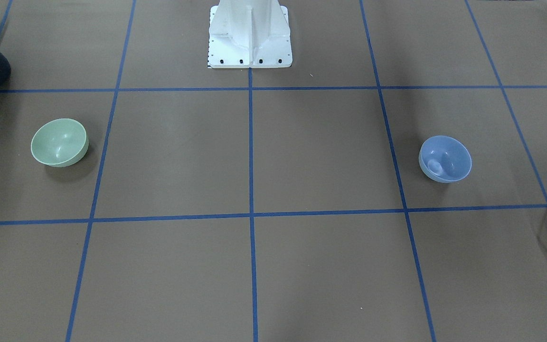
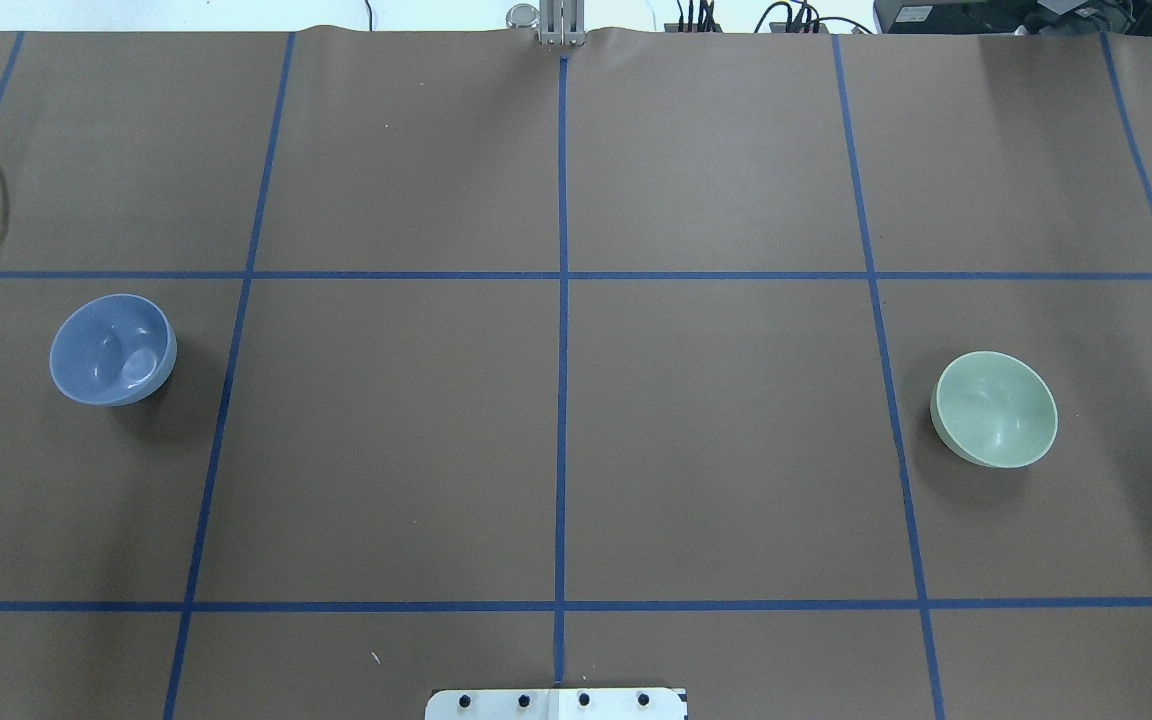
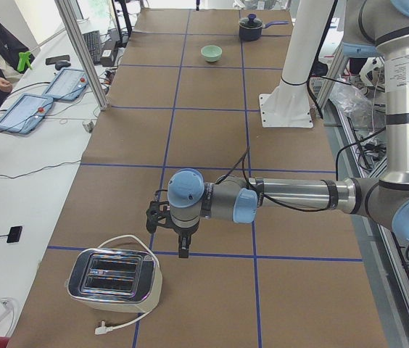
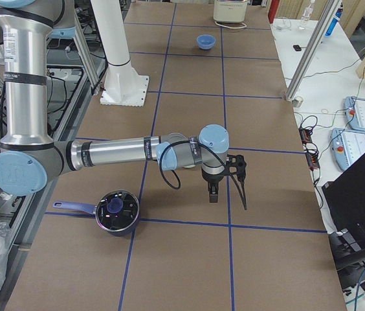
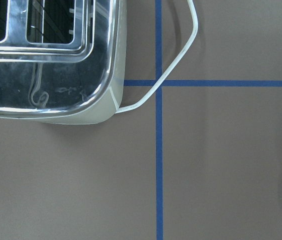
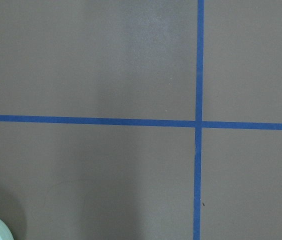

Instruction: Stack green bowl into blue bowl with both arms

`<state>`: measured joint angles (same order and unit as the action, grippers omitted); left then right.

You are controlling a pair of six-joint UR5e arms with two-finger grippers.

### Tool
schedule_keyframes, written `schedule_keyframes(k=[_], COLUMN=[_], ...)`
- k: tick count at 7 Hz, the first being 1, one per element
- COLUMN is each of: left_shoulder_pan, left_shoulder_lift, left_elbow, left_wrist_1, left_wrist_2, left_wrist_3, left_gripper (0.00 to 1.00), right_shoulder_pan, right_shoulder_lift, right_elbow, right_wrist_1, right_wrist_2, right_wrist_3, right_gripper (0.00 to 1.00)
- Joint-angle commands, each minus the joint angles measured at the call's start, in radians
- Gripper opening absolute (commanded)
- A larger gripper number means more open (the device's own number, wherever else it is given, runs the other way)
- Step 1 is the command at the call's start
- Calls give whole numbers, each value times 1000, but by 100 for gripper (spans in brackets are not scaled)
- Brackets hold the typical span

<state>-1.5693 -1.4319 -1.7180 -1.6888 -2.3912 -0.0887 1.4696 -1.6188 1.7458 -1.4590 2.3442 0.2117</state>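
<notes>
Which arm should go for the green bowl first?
Right. The green bowl sits on the robot's right side, and its rim shows in the corner of the right wrist view. The left end effector hangs at the opposite end, beside the toaster.

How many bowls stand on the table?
2. The green bowl stands on the robot's right side, the blue bowl on its left, both upright. No other seems hidden.

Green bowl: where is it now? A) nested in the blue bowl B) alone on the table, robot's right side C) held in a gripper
B: the green bowl sits upright at the overhead view's right, far from the blue bowl at its left.
</notes>
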Motion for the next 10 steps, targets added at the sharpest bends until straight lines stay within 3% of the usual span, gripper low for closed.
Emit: schedule_keyframes(k=[1,4,6,8,9,10], left_shoulder_pan=[0,-2,-2,-2,5,85], left_shoulder_lift=[-7,-44,-123,-127,-127,-162], left_elbow=[0,-12,3,-6,-12,6], left_wrist_1=[3,-24,-25,-43,-133,-150], left_wrist_2=[0,-5,-14,-40,-40,-22], left_wrist_3=[-5,-11,-14,0,-14,-13], left_gripper=[99,99,99,99,99,99], right_shoulder_pan=[0,-5,-15,-82,-83,-87], right_shoulder_lift=[2,23,49,141,142,146], right_elbow=[0,3,17,-14,-12,-11], right_wrist_1=[0,69,75,75,77,75], right_wrist_2=[0,1,9,-6,-5,-6], right_wrist_3=[0,0,3,6,5,3], right_gripper=[100,100,100,100,100,100])
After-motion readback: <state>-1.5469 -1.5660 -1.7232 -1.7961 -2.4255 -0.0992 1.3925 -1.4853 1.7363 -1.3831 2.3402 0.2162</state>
